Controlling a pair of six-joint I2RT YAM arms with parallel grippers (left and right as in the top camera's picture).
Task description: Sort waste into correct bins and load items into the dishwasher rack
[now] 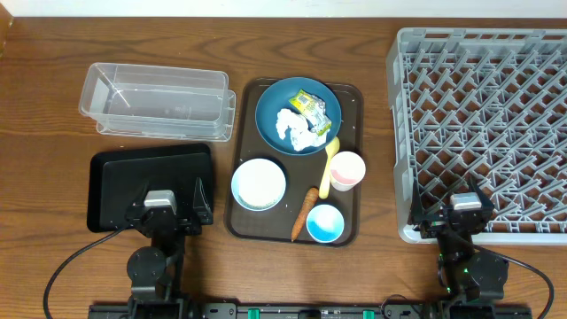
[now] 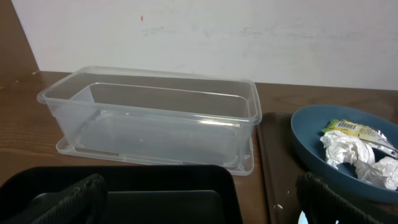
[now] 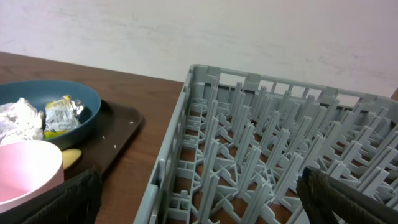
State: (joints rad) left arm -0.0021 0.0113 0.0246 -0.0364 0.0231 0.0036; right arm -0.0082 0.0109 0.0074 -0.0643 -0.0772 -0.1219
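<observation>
Crumpled tissue (image 1: 297, 130), crinkly wrapper (image 1: 312, 106) on glossy round plate (image 1: 270, 111) (blue).

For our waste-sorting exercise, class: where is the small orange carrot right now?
In the overhead view the carrot lies on the brown tray, in its near half, between the white bowl and the light-blue cup, its top end beside the yellow spoon.

We see soft, even light from above and only faint shadows. Our dark fingertips (image 2: 68, 199) blur at both wrist views' lower corners; beyond the left ones, the clear plastic rectangular tub (image 2: 155, 124) is sharp, faintly glinting.
</observation>
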